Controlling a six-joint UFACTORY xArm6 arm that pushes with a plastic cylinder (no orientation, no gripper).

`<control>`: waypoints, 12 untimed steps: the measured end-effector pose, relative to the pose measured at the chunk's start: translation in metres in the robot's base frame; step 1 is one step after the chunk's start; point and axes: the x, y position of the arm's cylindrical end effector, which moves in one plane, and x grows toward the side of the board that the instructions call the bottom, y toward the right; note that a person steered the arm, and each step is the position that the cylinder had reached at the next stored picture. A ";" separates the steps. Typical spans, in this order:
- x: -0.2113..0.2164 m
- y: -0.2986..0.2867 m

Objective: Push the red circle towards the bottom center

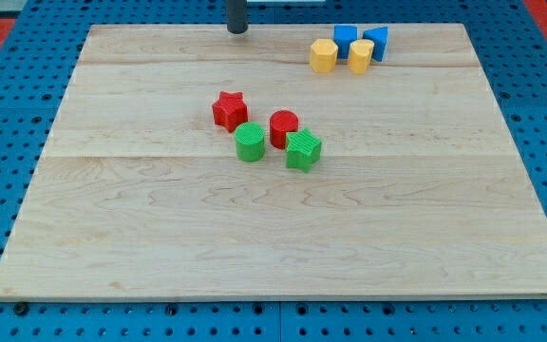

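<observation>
The bare near edge of the wooden board [283, 285] lies closest to the camera, and every place below is given relative to the red circle [284, 127], which stands a little above the board's middle and slightly to the view's right of centre. Just below and to the right of it, touching or nearly so, sits a green star-like block [304, 150] whose ridged outline is hard to read. Just below-left of it sits a green cylinder [250, 142], and to its left, close by, a red star [229, 110]. Well up and to the right of it, near the board's top edge, four blocks cluster: a yellow hexagon [324, 55], a yellow block [361, 56] of unclear shape, and behind them a blue cube [346, 39] and a blue block [377, 43], both partly hidden. My tip [238, 30] stands well above and slightly left of it, touching no block; the rod is cut off by the view's top. There are no jaws, only the rod.
</observation>
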 end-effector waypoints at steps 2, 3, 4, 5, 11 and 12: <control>0.055 0.052; 0.098 0.067; 0.157 0.071; 0.219 0.075; 0.271 -0.047; 0.246 -0.073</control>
